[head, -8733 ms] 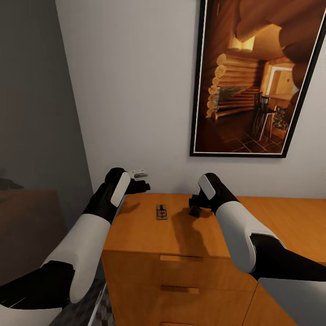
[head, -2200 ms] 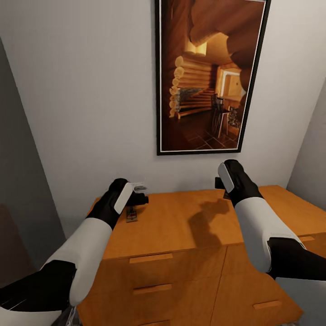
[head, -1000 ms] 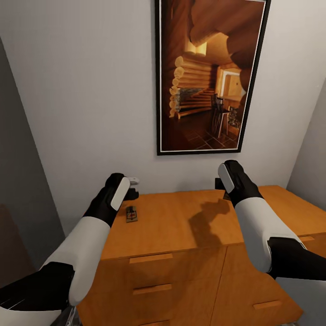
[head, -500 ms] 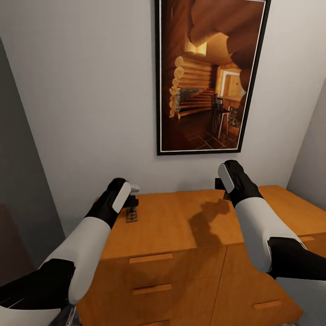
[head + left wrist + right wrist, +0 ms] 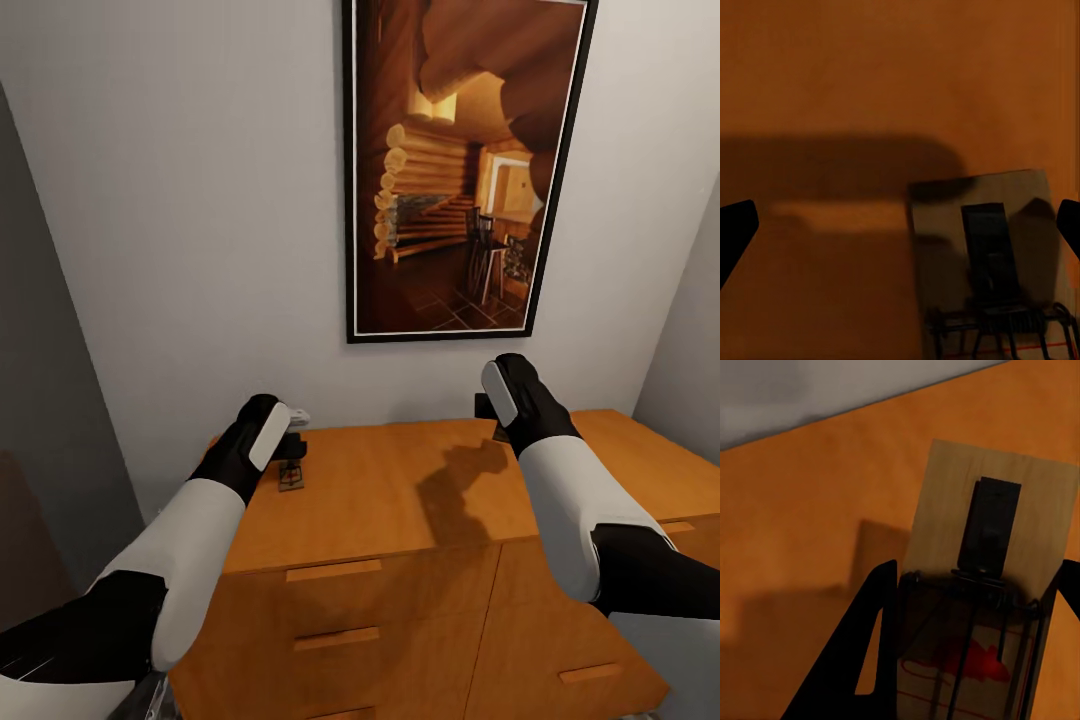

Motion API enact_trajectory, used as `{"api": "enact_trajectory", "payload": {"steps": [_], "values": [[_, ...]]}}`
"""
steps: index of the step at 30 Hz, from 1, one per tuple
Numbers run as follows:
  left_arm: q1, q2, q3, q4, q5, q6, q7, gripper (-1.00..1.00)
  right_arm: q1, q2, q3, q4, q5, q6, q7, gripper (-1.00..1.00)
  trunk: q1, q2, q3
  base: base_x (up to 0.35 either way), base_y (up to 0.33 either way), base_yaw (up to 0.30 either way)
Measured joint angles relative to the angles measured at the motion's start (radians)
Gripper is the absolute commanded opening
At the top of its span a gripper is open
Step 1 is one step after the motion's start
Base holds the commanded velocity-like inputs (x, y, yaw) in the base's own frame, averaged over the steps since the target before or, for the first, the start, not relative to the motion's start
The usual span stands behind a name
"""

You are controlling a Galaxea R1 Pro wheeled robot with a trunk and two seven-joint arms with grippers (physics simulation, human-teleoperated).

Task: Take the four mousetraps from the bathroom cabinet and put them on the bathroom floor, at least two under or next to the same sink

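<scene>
On the left part of the orange-brown cabinet top lies a mousetrap, a small brown slab with thin metal parts. My left gripper hangs just above it, pointing down. In the left wrist view the gripper is open, its fingertips far apart, and the mousetrap lies below, nearer one finger. My right gripper is shut on another mousetrap, held above the cabinet top close to the wall. In the head view the right wrist hides that gripper.
A large framed picture of a log cabin hangs on the white wall above the cabinet. Drawer fronts with bar handles face me. A grey wall stands at the left, and another wall closes in at the right.
My left gripper dropped earlier to just above the mousetrap on the cabinet top. The right arm has stayed still with its mousetrap.
</scene>
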Motion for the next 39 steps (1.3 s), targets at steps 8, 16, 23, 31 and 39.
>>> {"api": "enact_trajectory", "payload": {"steps": [8,16,23,31,39], "values": [[0.000,0.001,-0.002,0.000,0.053,0.000,0.000,1.00,0.000,0.000,0.000,0.000,0.001,0.000,0.000,-1.00,0.000,0.000,0.000,0.000,0.000,0.000],[-0.008,0.005,-0.005,0.014,0.162,0.000,0.002,1.00,0.000,0.000,0.000,0.000,0.003,0.000,0.000,-1.00,0.000,0.000,0.000,0.000,0.000,0.000],[-0.060,0.000,-0.003,0.052,0.186,0.000,0.003,1.00,0.000,0.000,0.000,0.000,0.005,0.000,-0.001,-1.00,0.000,0.000,0.000,0.000,0.000,0.000],[-0.075,-0.002,-0.003,0.061,0.188,0.000,0.002,1.00,0.000,0.000,-0.001,0.001,0.007,0.000,-0.001,-1.00,0.000,0.000,0.000,0.000,0.000,0.000],[-0.077,-0.002,-0.004,0.065,0.186,0.000,0.003,1.00,0.000,0.000,0.000,0.001,0.004,0.000,-0.002,-1.00,0.000,0.000,0.000,-0.001,0.000,0.000]]}}
